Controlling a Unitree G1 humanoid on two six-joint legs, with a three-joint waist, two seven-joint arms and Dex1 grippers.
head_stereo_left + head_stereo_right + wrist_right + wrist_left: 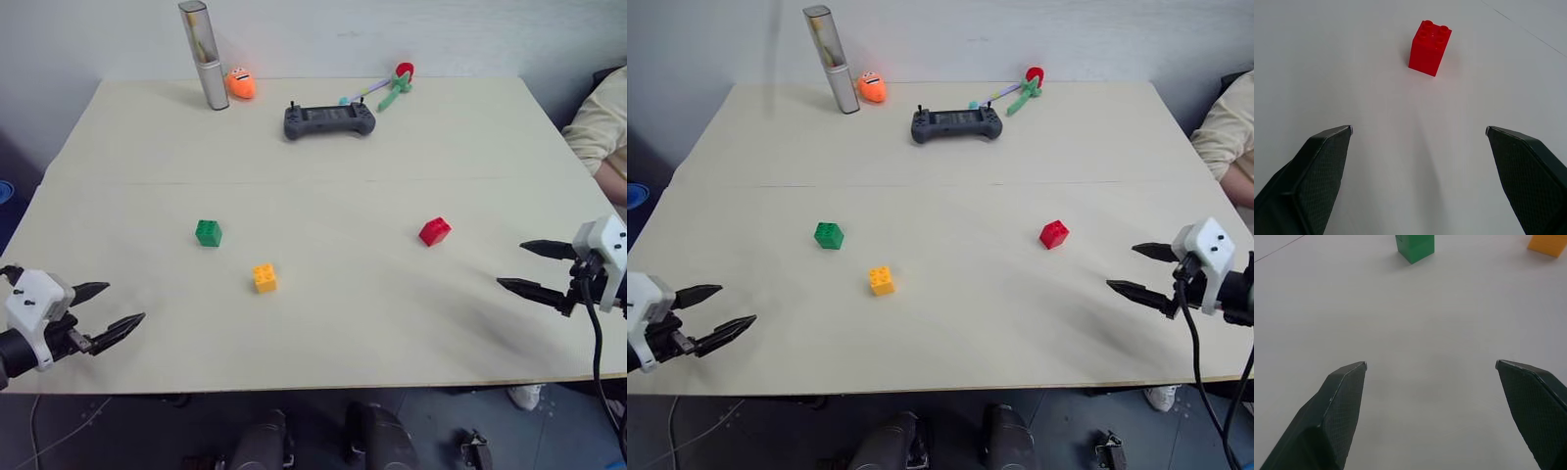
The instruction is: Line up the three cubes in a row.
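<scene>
While green cube (208, 233), yellow cube (265, 277) and red cube (434, 231) lie scattered, unaligned, left gripper (110, 310) and right gripper (529, 267) hover near-side, jaws spread, empty, flanking for approach.

A grey controller (330, 120), orange toy (240, 83) and silver cylinder (204, 55) share the table's (392, 323) far edge.

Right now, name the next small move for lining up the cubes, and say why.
Probably ease the open right gripper forward to the red cube. That cube sits straight ahead of its fingers, apart from the green cube and yellow-orange cube, and neither gripper holds anything yet.
</scene>
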